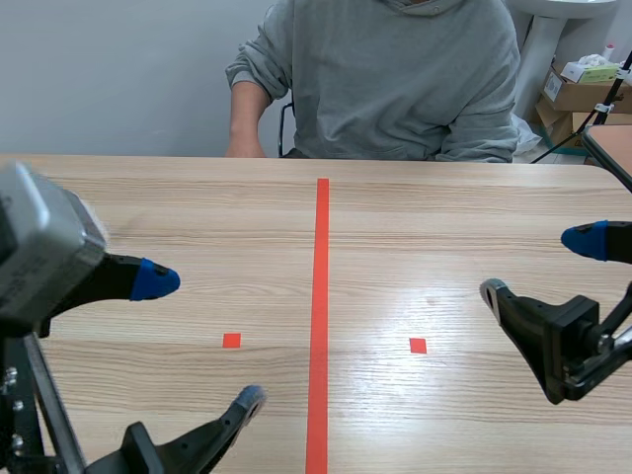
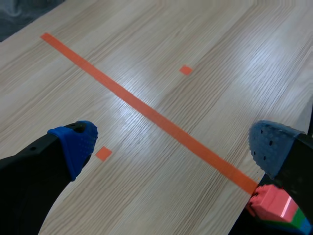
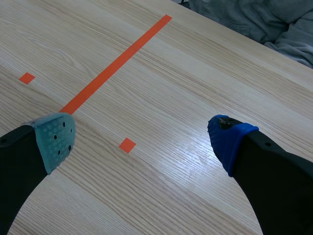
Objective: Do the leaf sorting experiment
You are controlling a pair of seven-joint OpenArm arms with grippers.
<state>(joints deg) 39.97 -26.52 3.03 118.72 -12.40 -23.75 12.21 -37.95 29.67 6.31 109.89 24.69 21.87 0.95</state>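
No leaves show on the wooden table (image 1: 197,217) in any view. My left gripper (image 1: 205,341) hangs open over the table's left half, fingers wide apart and holding nothing; the left wrist view shows that left gripper (image 2: 171,147) above bare wood. My right gripper (image 1: 543,267) stands open over the right half, also holding nothing. Seen from its own wrist, the right gripper (image 3: 142,134) hovers above a small orange square mark.
A person in a grey hoodie (image 1: 395,79) sits across the table, one forearm (image 1: 245,123) resting at its far edge. Cardboard boxes (image 1: 578,94) stand behind at the right. A red and green object (image 2: 276,208) lies below the table's near edge.
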